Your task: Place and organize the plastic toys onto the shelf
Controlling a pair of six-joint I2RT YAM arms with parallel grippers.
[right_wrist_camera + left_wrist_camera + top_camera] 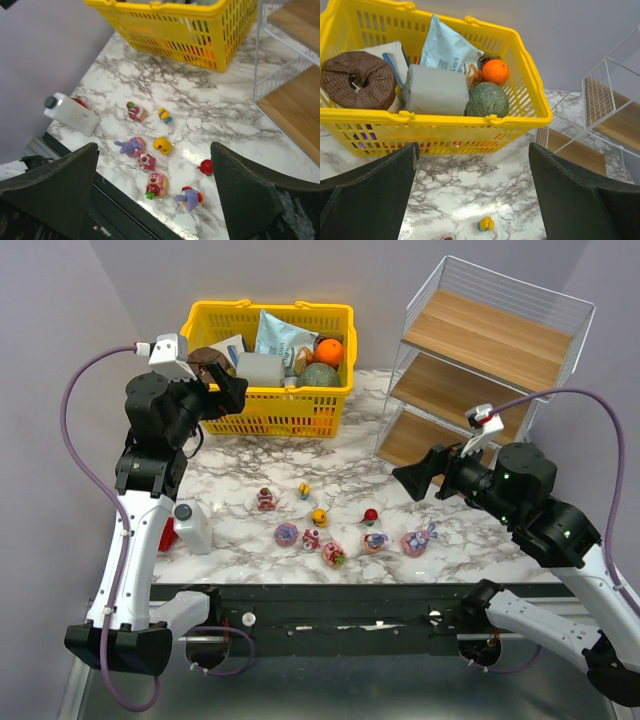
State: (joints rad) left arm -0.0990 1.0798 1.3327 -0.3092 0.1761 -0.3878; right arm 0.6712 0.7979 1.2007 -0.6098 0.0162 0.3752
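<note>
I read left gripper (472, 150) and right gripper (154, 147) released, empty. Plastic toys (320, 517) lie on worktop (240, 475) between white bottle (192, 525) and shelf (485, 340), before yellow basket (270, 410).

Overhead rear view, wrist views sharing basket (192, 37)

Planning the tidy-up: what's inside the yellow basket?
The basket holds a brown coil, a grey block, a blue bag, an orange, a melon and a white box. Whatever lies beneath them is mostly covered.
</note>
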